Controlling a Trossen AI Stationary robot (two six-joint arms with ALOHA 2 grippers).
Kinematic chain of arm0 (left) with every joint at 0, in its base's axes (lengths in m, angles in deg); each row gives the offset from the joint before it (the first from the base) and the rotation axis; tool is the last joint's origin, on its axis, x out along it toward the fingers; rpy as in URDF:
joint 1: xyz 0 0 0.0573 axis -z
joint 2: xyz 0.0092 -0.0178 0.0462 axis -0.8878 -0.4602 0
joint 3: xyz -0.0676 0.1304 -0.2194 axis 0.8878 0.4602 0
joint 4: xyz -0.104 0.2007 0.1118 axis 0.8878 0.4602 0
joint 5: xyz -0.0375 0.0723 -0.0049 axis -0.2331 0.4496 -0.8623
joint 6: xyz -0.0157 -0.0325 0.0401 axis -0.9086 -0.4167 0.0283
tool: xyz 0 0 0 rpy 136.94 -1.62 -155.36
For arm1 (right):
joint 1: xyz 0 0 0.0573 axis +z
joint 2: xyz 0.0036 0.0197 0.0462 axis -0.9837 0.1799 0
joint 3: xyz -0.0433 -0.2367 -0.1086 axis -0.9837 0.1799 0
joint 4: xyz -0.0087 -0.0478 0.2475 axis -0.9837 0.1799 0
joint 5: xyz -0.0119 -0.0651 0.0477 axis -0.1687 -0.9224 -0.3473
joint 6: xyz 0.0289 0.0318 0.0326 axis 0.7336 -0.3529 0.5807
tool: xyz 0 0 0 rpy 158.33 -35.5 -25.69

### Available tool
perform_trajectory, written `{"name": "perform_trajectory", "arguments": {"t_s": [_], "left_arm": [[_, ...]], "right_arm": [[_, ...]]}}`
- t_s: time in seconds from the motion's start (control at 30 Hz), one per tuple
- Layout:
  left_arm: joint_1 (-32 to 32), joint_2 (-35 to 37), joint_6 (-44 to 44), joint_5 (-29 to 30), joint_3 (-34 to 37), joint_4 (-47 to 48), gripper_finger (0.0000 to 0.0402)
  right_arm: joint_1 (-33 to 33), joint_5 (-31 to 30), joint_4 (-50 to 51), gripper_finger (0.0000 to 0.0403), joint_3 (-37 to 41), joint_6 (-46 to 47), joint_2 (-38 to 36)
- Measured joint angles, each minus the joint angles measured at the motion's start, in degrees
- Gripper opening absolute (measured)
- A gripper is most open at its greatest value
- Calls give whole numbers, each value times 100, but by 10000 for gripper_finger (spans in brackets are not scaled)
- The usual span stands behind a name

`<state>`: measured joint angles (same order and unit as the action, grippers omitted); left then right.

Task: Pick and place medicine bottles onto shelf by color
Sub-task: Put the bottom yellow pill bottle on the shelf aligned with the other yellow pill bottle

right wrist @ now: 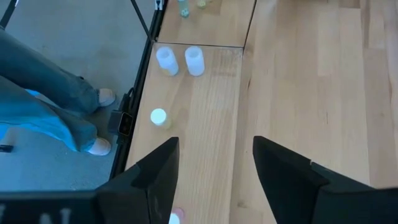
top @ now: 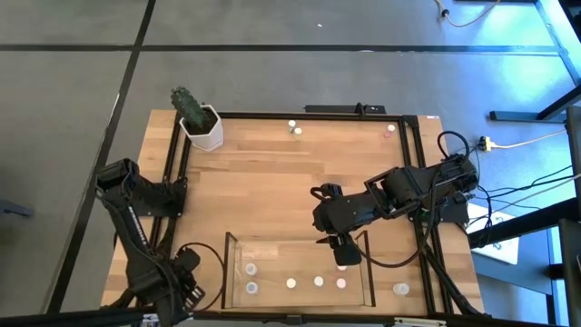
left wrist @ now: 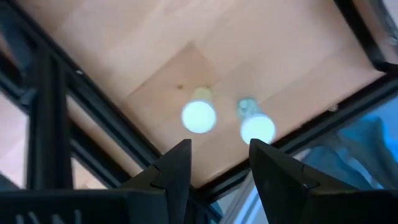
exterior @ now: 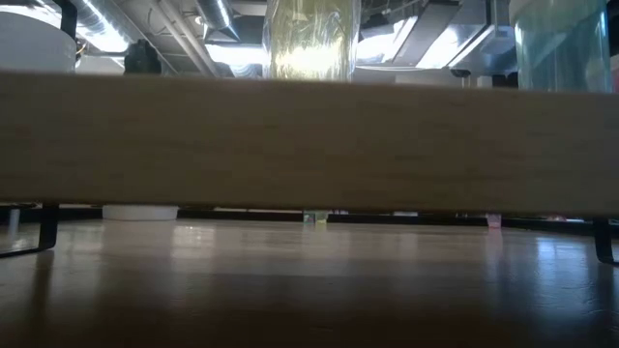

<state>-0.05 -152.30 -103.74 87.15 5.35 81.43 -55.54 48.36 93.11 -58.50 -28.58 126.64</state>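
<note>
Right gripper (top: pixel 342 252) hides part of the shelf (top: pixel 234 242) wall.

The wide shallow clear-walled tray with dark edges and light-wood floor (top: pixel 238 243) lies at the table's near edge. Inside it stand 6 tiny pale-capped bottles: 2 whitish (top: pixel 251 270) at its left end, 3 in a row (top: pixel 319 282), the rightmost pinkish (top: pixel 341 282), and 1 partly hidden by the right gripper. 1 white bottle (top: pixel 401 290) stands just outside its right wall; 3 others stand well apart from it at the table's far edge (top: pixel 292 124).

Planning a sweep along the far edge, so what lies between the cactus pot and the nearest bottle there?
Nothing. In the high view the tabletop between the cactus pot and that bottle is bare wood.
</note>
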Motion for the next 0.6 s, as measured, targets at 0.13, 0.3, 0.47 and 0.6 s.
{"name": "perform_trajectory", "arguments": {"t_s": [0.13, 0.3, 0.47, 0.6], "left_arm": [[101, 0, -54, 143, -1, -174, 155], [168, 0, -156, 355, 0, -62, 172], [168, 7, -203, 267, 58, -51, 214], [166, 6, -249, 213, 314, -211, 224]], "right_arm": [[0, 0, -1, 207, 0, 5, 0], [0, 0, 0, 207, 0, 22, 0], [0, 0, 1, 207, 0, 25, 0], [0, 0, 1, 207, 0, 7, 1]]}}
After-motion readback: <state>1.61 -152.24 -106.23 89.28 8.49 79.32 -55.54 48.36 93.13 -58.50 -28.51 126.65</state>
